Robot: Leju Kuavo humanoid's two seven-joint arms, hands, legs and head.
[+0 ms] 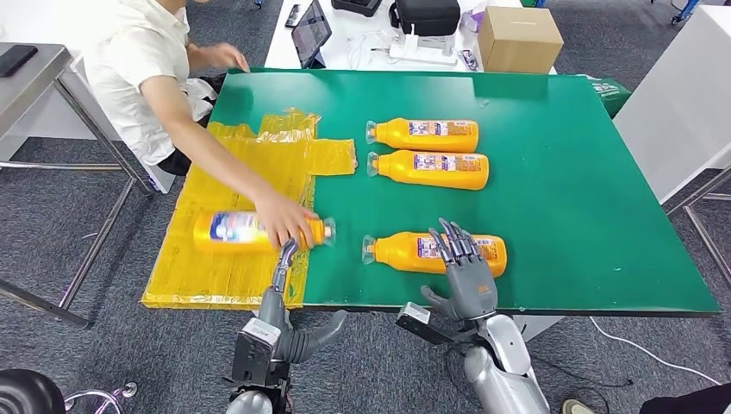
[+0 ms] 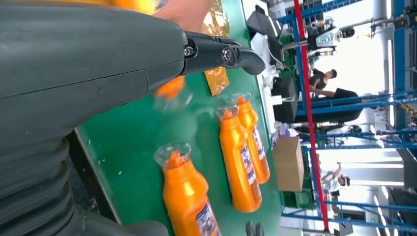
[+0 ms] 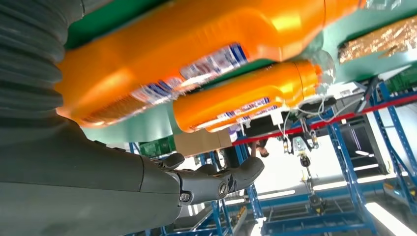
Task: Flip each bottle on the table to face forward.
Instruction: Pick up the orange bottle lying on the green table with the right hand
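We see four orange bottles lying on their sides on the green bench point(image 1: 560, 172), each with a clear cap, pointing toward our left on all but the fourth, and a blue-and-white label on its body. The two far bottles lie parallel and just beside each other near the bench's middle: the farther bottle point(image 1: 424, 134) and the second bottle point(image 1: 430, 169). The near bottle point(image 1: 405, 251) lies close to the front edge, and our right robot hand point(image 1: 464, 269) rests over its labelled end with fingers stretched out straight and somewhat apart, not wrapped around it; the right wrist view shows the thumb point(image 3: 216, 179) held clear of the bottle's body. The fourth bottle point(image 1: 231, 231) lies on a crinkled yellow plastic sheet point(image 1: 250, 181) at the bench's left part, its large label facing up, and a person's hand point(image 1: 287, 220) presses on it near the neck. Our left robot hand point(image 1: 289, 302) is empty, one finger extended toward that bottle's cap, the thumb spread out sideways below the bench edge. A cardboard box point(image 1: 518, 38) stands on a white table beyond.
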